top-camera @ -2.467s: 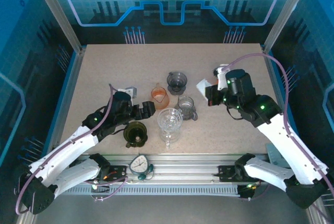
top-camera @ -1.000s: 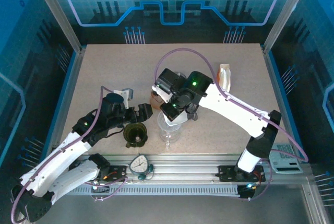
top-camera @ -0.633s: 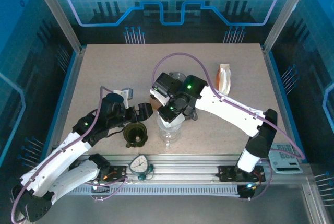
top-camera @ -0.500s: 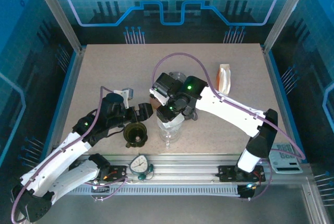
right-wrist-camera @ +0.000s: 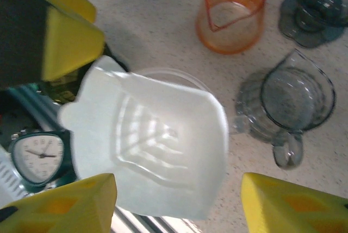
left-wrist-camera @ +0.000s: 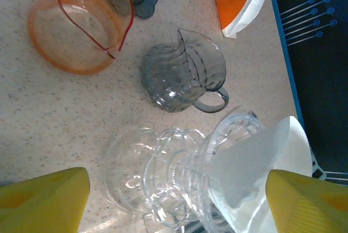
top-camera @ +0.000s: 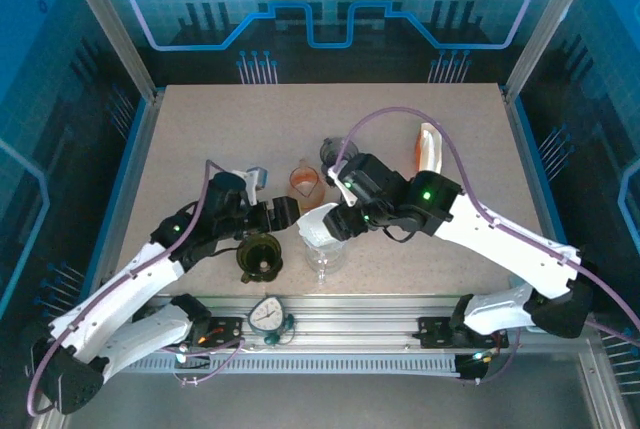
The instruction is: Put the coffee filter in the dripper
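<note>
**Filter sits at the dripper mouth, both grippers open**

The coffee filter (right-wrist-camera: 157, 146) lies in the top of the clear glass dripper (left-wrist-camera: 179, 178), which stands near the front middle of the table (top-camera: 200, 139). From the right wrist, the white paper covers most of the dripper's rim. Its ribbed cone is pressed down toward the centre and one flap hangs over the rim. From the left wrist, the paper stands proud of the glass on one side, so it looks lodged rather than fully seated.

The right gripper (right-wrist-camera: 178, 187) hovers at the paper's right edge, tilted toward it, with its fingers partly open. It is not pinching the paper; whether a finger brushes the edge cannot be told. That open stance fits a release from the side, which would let the cone drop into the glass without dragging it sideways.

The left gripper (left-wrist-camera: 176, 187) is spread wide and empty, held up near the dripper's mouth and facing it. It is probably there to steady the tall glass if the paper needs a push.

The orange cup (right-wrist-camera: 234, 10) and grey pitcher (right-wrist-camera: 293, 102) stand just behind the dripper, close enough to be knocked if an arm swings that way.
</note>
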Tool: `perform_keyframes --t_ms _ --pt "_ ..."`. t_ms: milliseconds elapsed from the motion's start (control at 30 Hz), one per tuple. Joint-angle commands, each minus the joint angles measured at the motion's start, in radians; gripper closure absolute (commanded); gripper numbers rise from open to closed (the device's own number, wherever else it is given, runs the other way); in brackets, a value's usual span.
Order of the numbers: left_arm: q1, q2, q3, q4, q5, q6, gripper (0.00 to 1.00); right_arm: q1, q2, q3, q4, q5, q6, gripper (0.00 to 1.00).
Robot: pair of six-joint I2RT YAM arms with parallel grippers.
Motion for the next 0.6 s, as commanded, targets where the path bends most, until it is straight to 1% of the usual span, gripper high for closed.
perform_keyframes --t_ms 0,67,133,300,333,367,433,467,567 --pt "-0.019 0.026 0.066 0.008 0.069 0.019 0.21 -0.015 -0.035 -0.071 0.072 0.078 0.041 0.38" --pt "-0.035 0.036 0.078 -0.023 0.053 0.032 0.26 -0.020 -0.051 -0.102 0.092 0.081 0.042 0.42" --pt "-0.043 0.039 0.076 -0.037 0.049 0.033 0.28 -0.023 -0.053 -0.124 0.107 0.080 0.037 0.48" --pt "-0.055 0.046 0.048 -0.004 0.082 0.008 0.35 -0.025 -0.040 -0.145 0.138 0.074 0.015 0.65" --pt "-0.058 0.049 0.041 0.006 0.086 0.001 0.39 -0.026 -0.037 -0.149 0.144 0.076 0.013 0.69" --pt "-0.062 0.054 0.037 0.015 0.086 -0.006 0.45 -0.025 -0.033 -0.150 0.148 0.078 0.012 0.72" --pt "-0.064 0.061 0.024 0.030 0.087 -0.017 0.55 -0.023 -0.028 -0.152 0.153 0.079 0.007 0.75" --pt "-0.065 0.065 0.018 0.039 0.087 -0.020 0.57 -0.023 -0.025 -0.152 0.154 0.084 0.005 0.77" --pt "-0.064 0.072 0.001 0.070 0.099 -0.033 0.57 -0.018 -0.019 -0.152 0.155 0.094 0.001 0.82"
